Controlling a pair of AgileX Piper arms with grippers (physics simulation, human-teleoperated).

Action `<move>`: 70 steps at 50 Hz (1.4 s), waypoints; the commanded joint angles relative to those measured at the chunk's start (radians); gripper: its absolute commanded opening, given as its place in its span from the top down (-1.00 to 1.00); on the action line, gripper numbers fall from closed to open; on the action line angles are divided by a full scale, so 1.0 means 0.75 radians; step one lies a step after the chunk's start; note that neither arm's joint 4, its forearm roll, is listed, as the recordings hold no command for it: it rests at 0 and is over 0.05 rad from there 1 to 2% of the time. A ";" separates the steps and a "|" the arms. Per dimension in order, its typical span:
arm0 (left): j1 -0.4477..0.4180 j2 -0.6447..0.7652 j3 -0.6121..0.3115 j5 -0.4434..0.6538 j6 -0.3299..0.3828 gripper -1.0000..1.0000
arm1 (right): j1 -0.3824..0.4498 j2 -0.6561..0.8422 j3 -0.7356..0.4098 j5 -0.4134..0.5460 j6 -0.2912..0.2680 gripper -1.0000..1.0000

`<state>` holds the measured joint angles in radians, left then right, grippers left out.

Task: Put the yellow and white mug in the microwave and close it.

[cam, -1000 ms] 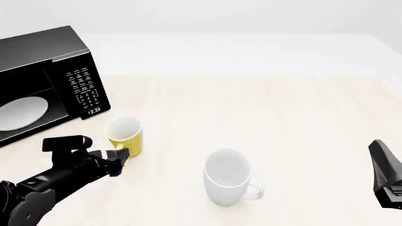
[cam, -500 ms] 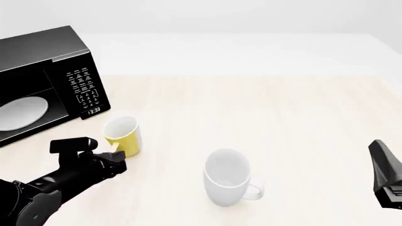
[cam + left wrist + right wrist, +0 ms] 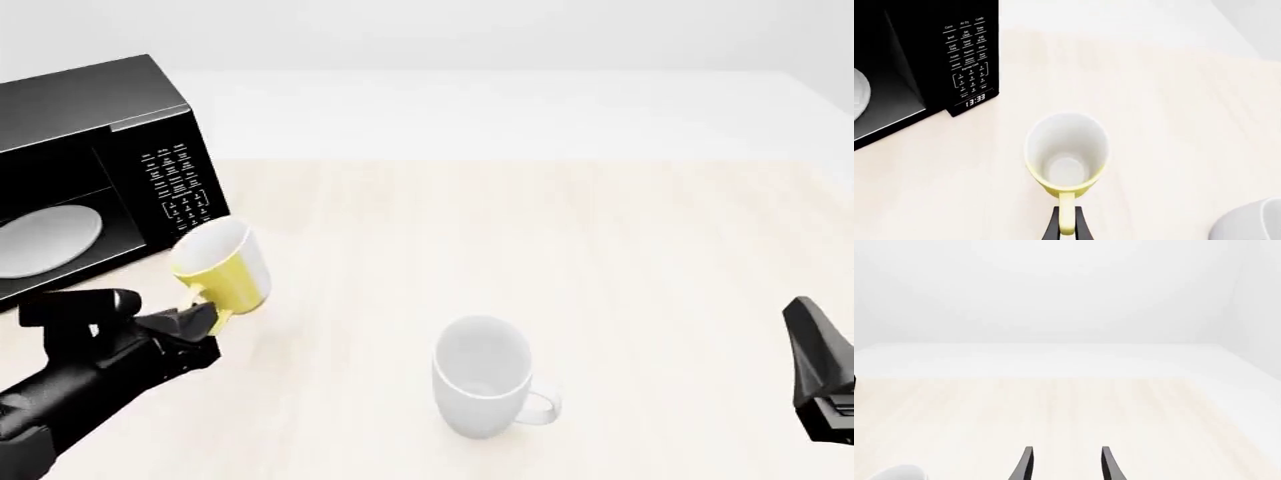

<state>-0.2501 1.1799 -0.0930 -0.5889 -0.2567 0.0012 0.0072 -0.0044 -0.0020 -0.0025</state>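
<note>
The yellow and white mug (image 3: 219,266) is lifted off the table and tilted, held by its yellow handle in my left gripper (image 3: 203,316), which is shut on it. In the left wrist view the mug (image 3: 1066,155) shows its white inside, with the handle pinched at my left gripper (image 3: 1066,231). The black microwave (image 3: 94,165) stands open at the far left, its white turntable plate (image 3: 47,240) showing; its keypad panel (image 3: 969,60) is just beyond the mug. The door is out of view. Only the tip of my right arm shows at the right edge.
A larger all-white mug (image 3: 485,376) stands at the middle front of the light wooden table (image 3: 561,240), its handle to the right; its rim shows in the left wrist view (image 3: 1254,225) and the right wrist view (image 3: 894,473).
My left gripper has lifted the yellow mug off the table and carried it left toward the microwave's opening. The right arm has not moved.
</note>
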 commanded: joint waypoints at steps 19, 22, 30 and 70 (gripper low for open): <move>0.424 -0.529 0.078 0.247 0.097 1.00 | 0.000 0.000 0.000 0.000 0.000 -1.00; 0.456 -0.535 0.083 0.243 0.110 1.00 | 0.000 0.000 0.000 0.000 0.000 -1.00; 0.591 -0.531 0.096 0.212 0.127 1.00 | 0.000 0.000 0.000 0.000 0.000 -1.00; 0.900 0.069 -0.024 -0.281 0.221 1.00 | 0.000 0.000 0.000 0.000 0.000 -1.00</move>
<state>0.3980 1.1155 -0.0681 -0.7282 -0.0941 0.0013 0.0073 -0.0044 -0.0020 -0.0025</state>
